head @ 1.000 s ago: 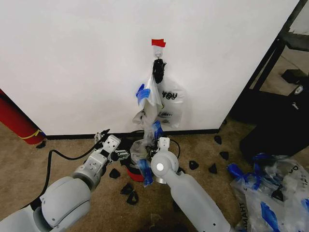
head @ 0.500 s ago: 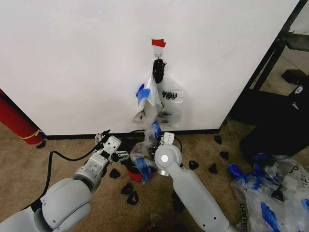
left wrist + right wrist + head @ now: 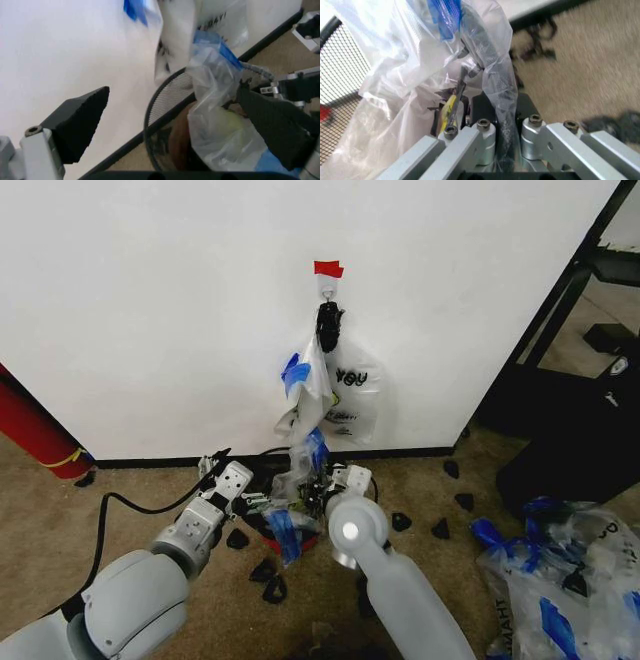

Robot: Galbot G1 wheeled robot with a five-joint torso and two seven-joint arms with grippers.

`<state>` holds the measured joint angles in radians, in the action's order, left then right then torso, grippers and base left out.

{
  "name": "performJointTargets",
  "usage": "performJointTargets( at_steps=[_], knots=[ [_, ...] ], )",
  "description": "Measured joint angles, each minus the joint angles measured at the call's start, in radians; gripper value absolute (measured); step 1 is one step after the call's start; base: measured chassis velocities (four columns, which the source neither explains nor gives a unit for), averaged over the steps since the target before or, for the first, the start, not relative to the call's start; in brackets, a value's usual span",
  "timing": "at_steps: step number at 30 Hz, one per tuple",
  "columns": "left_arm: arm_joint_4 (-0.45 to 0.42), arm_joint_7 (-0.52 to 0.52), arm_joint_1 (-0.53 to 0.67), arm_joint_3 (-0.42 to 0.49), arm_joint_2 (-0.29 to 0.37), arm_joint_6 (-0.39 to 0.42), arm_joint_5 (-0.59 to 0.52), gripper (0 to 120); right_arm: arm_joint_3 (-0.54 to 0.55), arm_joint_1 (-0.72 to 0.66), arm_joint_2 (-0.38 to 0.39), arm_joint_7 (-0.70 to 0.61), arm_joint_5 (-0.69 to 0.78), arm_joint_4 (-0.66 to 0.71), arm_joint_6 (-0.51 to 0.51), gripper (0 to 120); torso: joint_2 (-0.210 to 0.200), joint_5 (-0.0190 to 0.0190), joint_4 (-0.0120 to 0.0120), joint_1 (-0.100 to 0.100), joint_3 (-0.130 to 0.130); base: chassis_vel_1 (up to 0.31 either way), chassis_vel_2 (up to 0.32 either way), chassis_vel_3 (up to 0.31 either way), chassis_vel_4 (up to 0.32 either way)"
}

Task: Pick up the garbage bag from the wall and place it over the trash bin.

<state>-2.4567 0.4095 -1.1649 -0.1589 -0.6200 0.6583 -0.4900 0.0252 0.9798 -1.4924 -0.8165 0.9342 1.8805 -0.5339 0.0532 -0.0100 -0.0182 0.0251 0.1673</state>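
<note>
Head view shows you the right claw (image 3: 322, 492) pinching the garbage bag (image 3: 291, 515) over the trash bin (image 3: 262, 525) near the wall (image 3: 150, 310); your left claw (image 3: 222, 470) sits spread just left of it.

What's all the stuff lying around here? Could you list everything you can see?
garbage bag: one, translucent whitish with blue patches, over the bin
trash bin: one, black mesh, by the wall
wall: one, white, black baseboard
red tape: one, above the hook
"YOU" bag: one, white, hanging on the wall
red cylinder: one, yellow band, far left
heap of bags: clear and blue, floor at right
left pincer: open, at the bin
right pincer: shut on the bag
</note>
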Motion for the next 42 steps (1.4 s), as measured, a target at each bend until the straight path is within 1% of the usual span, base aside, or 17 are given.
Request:
performJointTargets(
  at_steps=[5,7,10,13,14,18,19,20,24,25,27,29,34,37,38,40,42],
  knots=[
    [-0.02,0.0,0.029,-0.002,0.005,0.0,-0.03,100,-0.001,0.068,-0.006,0.131,-0.131,0.052,0.072,0,0.0,0.0,0.0003,0.0,0.0,0.0,0.0,0.0,0.0],
    [-0.029,0.002,0.038,-0.007,0.008,0.0,-0.047,100,-0.001,0.083,-0.006,0.147,-0.153,0.066,0.078,0,0.0,-0.0001,0.0002,0.0,0.0,0.0,0.0,0.0,0.0],
    [-0.043,0.01,0.06,-0.018,0.022,0.0,-0.103,100,0.007,0.113,-0.005,0.176,-0.206,0.095,0.086,0,0.0,0.0,0.0002,0.0,0.0,0.0,0.0,0.0,0.0],
    [-0.046,0.015,0.126,-0.016,0.052,-0.006,-0.21,100,0.028,0.158,-0.02,0.211,-0.334,0.11,0.102,0,0.0,0.0,0.0003,0.0,0.0,0.0,0.0,0.0,0.0],
    [-0.046,0.015,0.126,-0.016,0.052,-0.006,-0.21,100,0.028,0.158,-0.02,0.211,-0.334,0.11,0.102,0,0.0,0.0,0.0003,0.0,0.0,0.0,0.0,0.0,0.0],
    [-0.046,0.016,0.236,0.019,0.07,-0.011,-0.349,100,0.042,0.18,-0.052,0.238,-0.437,0.091,0.136,0,0.0,-0.0001,0.0,0.0,0.0,0.0,0.0,0.0,0.0],
    [-0.046,0.016,0.258,0.025,0.071,-0.012,-0.381,100,0.045,0.182,-0.06,0.25,-0.459,0.084,0.15,0,0.0,0.0,0.0,0.0,0.0,0.0,0.0,0.0,0.0],
    [-0.046,0.016,0.258,0.025,0.071,-0.012,-0.381,100,0.045,0.182,-0.06,0.25,-0.459,0.084,0.15,0,0.0,0.0,0.0,0.0,0.0,0.0,0.0,0.0,0.0],
    [-0.046,0.034,0.343,0.05,0.067,-0.029,-0.547,100,0.056,0.198,-0.067,0.279,-0.526,0.088,0.185,0,0.0,0.0,0.0002,0.0,0.0,0.0,0.0,0.0,0.0],
    [-0.046,0.034,0.343,0.05,0.067,-0.029,-0.547,100,0.056,0.198,-0.067,0.279,-0.526,0.088,0.185,0,0.0,0.0,0.0002,0.0,0.0,0.0,0.0,0.0,0.0],
    [-0.046,0.037,0.379,0.061,0.059,-0.044,-0.622,98,0.057,0.213,-0.064,0.288,-0.559,0.101,0.193,0,0.0,0.0,0.0001,0.0,0.0,0.0,0.0,0.0,0.0],
    [-0.046,0.037,0.403,0.074,0.05,-0.057,-0.668,96,0.057,0.235,-0.06,0.294,-0.59,0.116,0.202,0,0.0,0.0,0.0,0.0,0.0,0.0,0.0,0.0,0.0],
    [-0.045,0.029,0.407,0.082,0.043,-0.07,-0.695,96,0.054,0.275,-0.043,0.31,-0.63,0.133,0.237,0,0.0,0.0,0.0002,0.0,0.0,0.0,0.0,0.0,0.0],
    [-0.045,-0.006,0.408,0.089,0.045,-0.089,-0.698,95,0.036,0.332,-0.022,0.324,-0.649,0.159,0.279,0,0.0,0.0001,0.0002,0.0,0.0,0.0,0.0,0.0,0.0],
    [-0.045,-0.006,0.408,0.089,0.045,-0.089,-0.698,95,0.036,0.332,-0.022,0.324,-0.649,0.159,0.279,0,0.0,0.0001,0.0002,0.0,0.0,0.0,0.0,0.0,0.0],
    [-0.045,-0.017,0.443,0.133,0.038,-0.092,-0.696,95,0.016,0.361,-0.014,0.331,-0.658,0.173,0.312,0,0.0,0.0,0.0004,0.0,0.0,0.0,0.0,0.0,0.0],
    [-0.04,-0.018,0.497,0.193,0.018,-0.089,-0.691,95,0.0,0.376,-0.011,0.336,-0.659,0.179,0.333,0,0.0,0.0001,0.0001,0.0,0.0,0.0,0.0,0.0,0.0]
  ],
)
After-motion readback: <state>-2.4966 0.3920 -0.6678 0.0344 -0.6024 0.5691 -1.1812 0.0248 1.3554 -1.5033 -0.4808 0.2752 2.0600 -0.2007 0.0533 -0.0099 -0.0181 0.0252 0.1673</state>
